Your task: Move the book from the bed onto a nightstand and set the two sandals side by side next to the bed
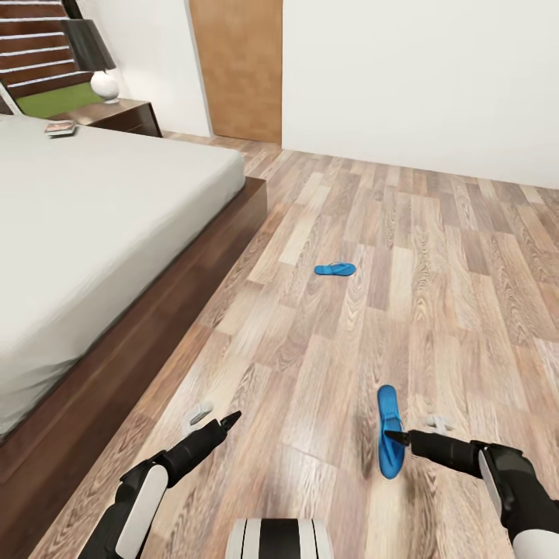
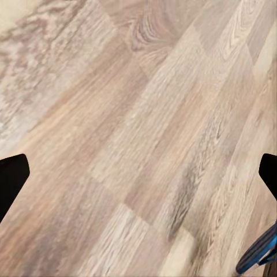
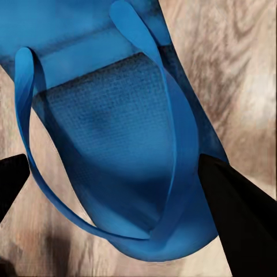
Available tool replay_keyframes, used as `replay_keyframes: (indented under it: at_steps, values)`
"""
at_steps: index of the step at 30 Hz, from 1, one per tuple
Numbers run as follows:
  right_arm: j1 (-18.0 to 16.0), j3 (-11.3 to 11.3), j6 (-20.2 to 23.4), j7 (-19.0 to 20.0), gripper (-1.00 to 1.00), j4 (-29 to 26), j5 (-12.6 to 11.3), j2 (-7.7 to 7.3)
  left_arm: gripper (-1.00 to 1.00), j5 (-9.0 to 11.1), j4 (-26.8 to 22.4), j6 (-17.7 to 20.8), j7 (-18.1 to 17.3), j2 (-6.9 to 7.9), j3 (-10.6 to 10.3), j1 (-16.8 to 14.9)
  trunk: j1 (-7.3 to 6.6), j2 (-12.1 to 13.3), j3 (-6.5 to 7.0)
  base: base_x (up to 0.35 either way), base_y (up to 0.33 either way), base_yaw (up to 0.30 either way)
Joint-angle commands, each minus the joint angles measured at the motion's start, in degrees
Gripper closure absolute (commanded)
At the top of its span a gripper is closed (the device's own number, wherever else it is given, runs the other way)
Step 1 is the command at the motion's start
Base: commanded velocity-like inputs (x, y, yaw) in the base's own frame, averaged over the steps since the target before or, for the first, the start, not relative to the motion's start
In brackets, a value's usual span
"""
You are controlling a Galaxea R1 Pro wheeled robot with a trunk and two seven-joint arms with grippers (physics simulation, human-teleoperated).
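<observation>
Sandal step in hand. Right tool (image 1: 396,437) spread wide, holding the near blue sandal (image 1: 388,431) up off the wood-plank floor (image 1: 435,272), straps between the fingers (image 3: 236,219) in the right wrist view. Left tool (image 1: 230,420) open and empty above bare planks near the bed (image 1: 101,225). Far sandal (image 1: 335,269) lying well apart, further out. Book (image 1: 60,128) at the mattress's far corner, beside the nightstand (image 1: 124,115). Next, probably: carry bedside, set down.

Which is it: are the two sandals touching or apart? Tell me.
Apart. The head view shows the far sandal and the near sandal apart, with bare floor between them.
</observation>
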Motion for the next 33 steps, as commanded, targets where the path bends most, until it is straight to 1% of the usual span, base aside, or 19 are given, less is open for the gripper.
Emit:
replay_keyframes:
  at_steps: [1,2,3,4,5,8,17,20,22,25,27,29,30,32,33]
  values:
    - [-0.01,-1.95,0.3,0.49,1.0,-0.06,0.47,0.06,-1.0,0.26,-0.02,0.5,-0.16,-0.08,0.21,-0.03,-0.03,0.0,0.19,0.0,0.0,0.0]
    - [0.0,-2.79,0.28,0.49,1.0,-0.06,0.46,0.06,-1.0,0.25,-0.02,0.5,-0.16,-0.08,0.21,-0.03,-0.06,0.01,0.41,0.0,0.0,0.0]
    - [0.02,-4.34,0.25,0.49,1.0,-0.06,0.45,0.07,-1.0,0.25,-0.03,0.5,-0.16,-0.1,0.21,-0.03,-0.08,0.03,0.63,0.0,0.0,0.0]
    - [0.1,-7.21,0.15,0.5,1.0,-0.12,0.43,0.08,-1.0,0.25,-0.03,0.5,-0.16,-0.14,0.21,-0.03,-0.11,0.04,0.85,0.0,0.0,0.0]
    - [0.11,-7.62,0.13,0.5,1.0,-0.14,0.43,0.08,-1.0,0.25,-0.03,0.5,-0.16,-0.11,0.21,-0.03,-0.14,0.05,1.08,0.0,0.0,0.0]
    - [0.13,-8.21,-0.42,0.5,1.0,-0.2,0.42,0.09,-1.0,0.25,-0.03,0.51,-0.16,-0.08,0.21,-0.03,-0.21,0.09,1.74,0.0,0.0,0.0]
    - [0.2,-8.36,-1.64,0.44,1.0,0.08,0.49,0.09,-1.0,0.25,-0.09,0.5,-0.16,-0.11,0.15,-0.03,-0.44,0.21,3.73,0.0,0.0,0.0]
    - [0.22,-8.37,-1.62,0.46,1.0,0.39,-0.31,0.16,-1.0,0.11,-0.11,0.5,-0.16,-0.14,0.11,-0.03,-0.52,0.25,4.4,0.0,0.0,0.0]
    - [0.24,-8.36,-2.0,0.43,1.0,1.52,-0.55,0.17,-1.0,0.09,-0.11,0.5,-0.16,-0.15,0.08,-0.03,-0.57,0.28,4.84,0.0,0.0,0.0]
    - [0.33,-8.36,-4.66,0.43,1.0,5.43,-0.72,0.17,-1.0,-0.3,-0.11,0.55,-0.16,-0.09,-0.07,-0.03,-0.65,0.32,5.51,0.0,0.0,0.0]
    - [0.37,-8.36,-6.82,0.47,1.0,8.51,-0.78,0.17,-1.0,-1.52,-0.11,0.59,-0.16,-0.04,-0.54,-0.03,-0.7,0.35,5.95,0.0,0.0,0.0]
    - [0.38,-8.36,-8.1,0.43,1.0,10.97,-0.8,0.17,-1.0,-4.2,-0.33,0.94,-0.16,0.04,-1.12,-0.03,-0.75,0.37,6.39,0.0,0.0,0.0]
    - [0.39,-8.36,-8.51,0.43,1.0,11.62,-0.8,0.17,-1.0,-5.01,-0.39,1.26,-0.16,0.06,-1.23,-0.03,-0.78,0.39,6.61,0.0,0.0,0.0]
    - [0.39,-8.36,-11.66,0.42,1.0,14.74,-0.75,0.17,-1.0,-8.48,-0.08,3.43,-0.16,0.35,-1.47,-0.01,-0.83,0.41,7.06,0.0,0.0,0.0]
    - [0.39,-8.36,-15.56,0.41,1.0,17.43,-0.68,0.17,-1.0,-10.86,1.16,4.69,-0.25,0.6,-1.55,0.15,-0.86,0.43,7.28,0.0,0.0,0.0]
